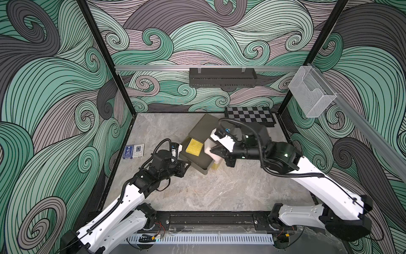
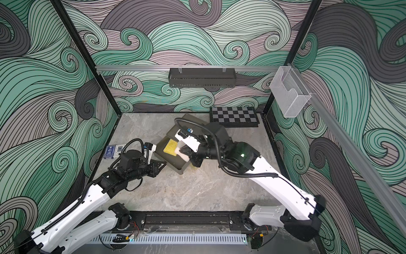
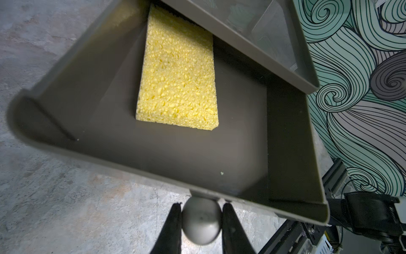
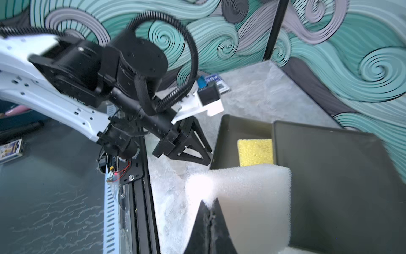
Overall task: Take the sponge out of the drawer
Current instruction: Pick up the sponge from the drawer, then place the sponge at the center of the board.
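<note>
Right wrist view: the right fingers (image 4: 203,222) are squeezed together on just the edge of a white sponge (image 4: 241,191), held up above the open drawer (image 3: 292,154). The left fingers (image 3: 173,228) are clamped on the knob (image 3: 201,222). A yellow sponge (image 3: 178,74) lies flat inside the drawer. My worry is that such a thin pinch on soft foam could slip and drop it back in. It might also be the wrong sponge.
</note>
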Available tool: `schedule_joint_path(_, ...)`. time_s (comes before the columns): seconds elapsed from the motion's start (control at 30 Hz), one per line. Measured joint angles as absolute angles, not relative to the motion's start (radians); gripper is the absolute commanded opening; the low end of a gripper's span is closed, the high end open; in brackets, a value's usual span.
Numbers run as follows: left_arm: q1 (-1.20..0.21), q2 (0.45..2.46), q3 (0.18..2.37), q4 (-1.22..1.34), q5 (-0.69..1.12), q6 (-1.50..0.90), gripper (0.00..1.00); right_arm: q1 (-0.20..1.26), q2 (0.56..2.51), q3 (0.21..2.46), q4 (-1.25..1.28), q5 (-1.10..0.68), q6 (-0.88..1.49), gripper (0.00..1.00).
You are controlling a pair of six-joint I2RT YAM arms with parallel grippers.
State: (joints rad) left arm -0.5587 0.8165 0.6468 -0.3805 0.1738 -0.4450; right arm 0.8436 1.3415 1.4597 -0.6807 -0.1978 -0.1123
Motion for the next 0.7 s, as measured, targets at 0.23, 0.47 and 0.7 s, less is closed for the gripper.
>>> schedule_joint_path(0.23,-0.559,0.814,0.647,-0.381,0.175,-0.445,0.14,0.474,1.285,1.299,-0.632,-0.076,0.01,0.0)
schedule_joint_path(0.47,-0.559,0.813,0.647,-0.381,0.176,-0.445,0.14,0.304,1.535,1.144,-0.608,0.105,0.08,0.0)
schedule_joint_path(0.7,-0.559,0.809,0.647,-0.382,0.175,-0.445,0.14,0.263,1.816,1.165,-0.559,0.13,0.119,0.0)
